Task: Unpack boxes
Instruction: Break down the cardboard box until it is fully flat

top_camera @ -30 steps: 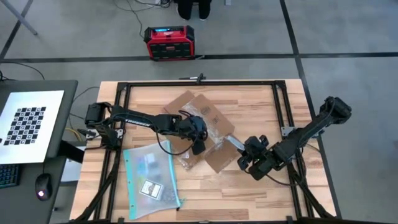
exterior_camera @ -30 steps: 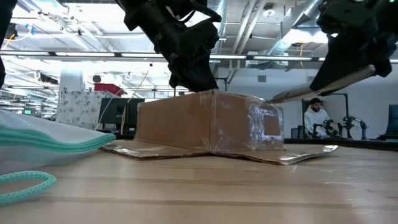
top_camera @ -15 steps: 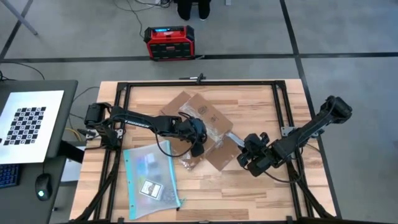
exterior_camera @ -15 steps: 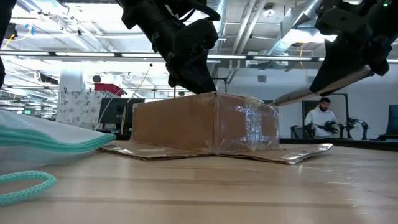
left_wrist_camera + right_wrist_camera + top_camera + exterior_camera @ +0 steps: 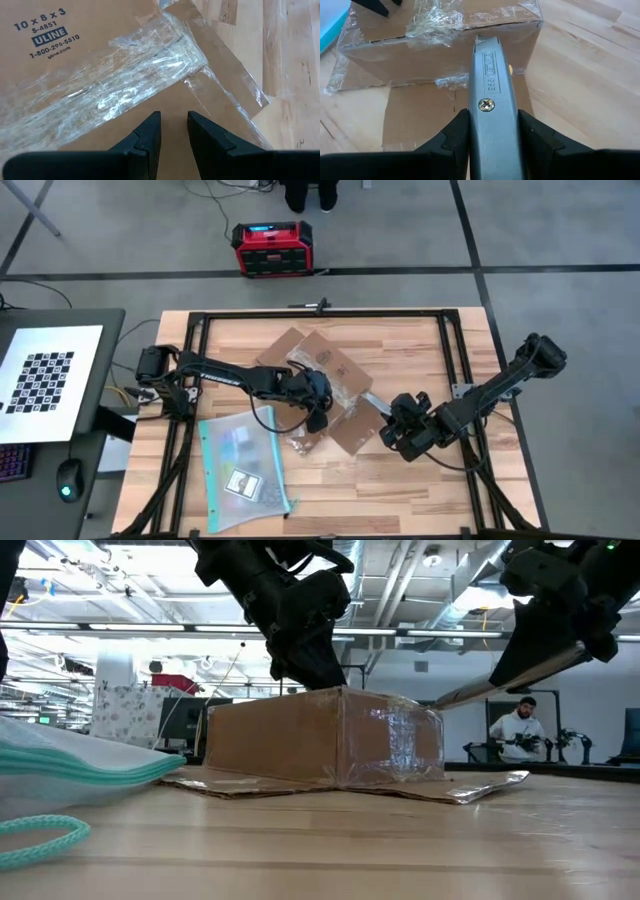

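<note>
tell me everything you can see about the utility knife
The utility knife is a slim grey metal tool with a flat body, a cross-head screw in its side and stamped lettering above it. The right gripper is shut on it, a finger on each side. It is held tilted, tip angled down at the taped side of the cardboard box; whether the tip touches is unclear. In the high view it lies right of the box, above a splayed flap.

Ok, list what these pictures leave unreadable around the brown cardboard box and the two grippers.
- Inside of the brown corrugated cardboard box: hidden in every view by its own taped top.
- Blade tip of the grey metal utility knife in the right gripper: too small in the right wrist view to tell whether it touches the box.
- Left gripper contact with the box: left wrist view doesn't settle it.
</note>
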